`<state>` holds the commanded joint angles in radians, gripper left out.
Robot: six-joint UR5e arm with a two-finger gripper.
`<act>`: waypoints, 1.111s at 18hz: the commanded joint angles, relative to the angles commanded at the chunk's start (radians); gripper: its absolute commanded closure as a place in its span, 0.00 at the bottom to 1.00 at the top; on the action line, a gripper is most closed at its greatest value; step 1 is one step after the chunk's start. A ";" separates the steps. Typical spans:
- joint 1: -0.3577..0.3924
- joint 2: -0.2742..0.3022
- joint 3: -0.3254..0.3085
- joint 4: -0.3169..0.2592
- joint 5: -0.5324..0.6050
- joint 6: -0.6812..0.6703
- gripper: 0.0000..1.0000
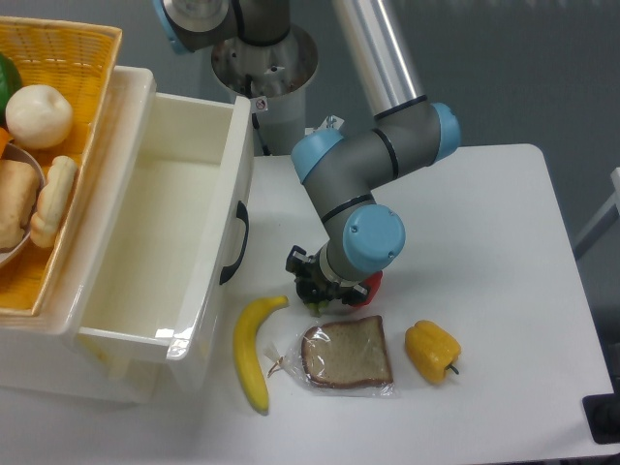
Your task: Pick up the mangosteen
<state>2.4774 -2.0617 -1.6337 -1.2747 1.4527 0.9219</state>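
The mangosteen (313, 301) shows only as a dark patch with a bit of green calyx, just above the bagged bread and right of the banana's tip. My gripper (318, 291) points straight down onto it, and the blue-capped wrist covers most of both. The fingers merge with the dark fruit, so I cannot make out how the jaws stand or whether they touch it.
A red bell pepper (370, 287) peeks out right beside the wrist. Bagged bread (346, 355), a banana (251, 355) and a yellow bell pepper (431, 351) lie along the front. An open white drawer (203, 320) and a basket (68, 48) of food stand at the left.
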 joint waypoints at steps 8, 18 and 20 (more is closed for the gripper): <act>0.015 0.084 0.095 -0.009 -0.002 0.078 0.85; 0.086 0.198 0.091 -0.018 0.005 0.411 0.76; 0.090 0.207 0.086 -0.021 0.005 0.436 0.75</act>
<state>2.5679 -1.8546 -1.5478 -1.2962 1.4573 1.3575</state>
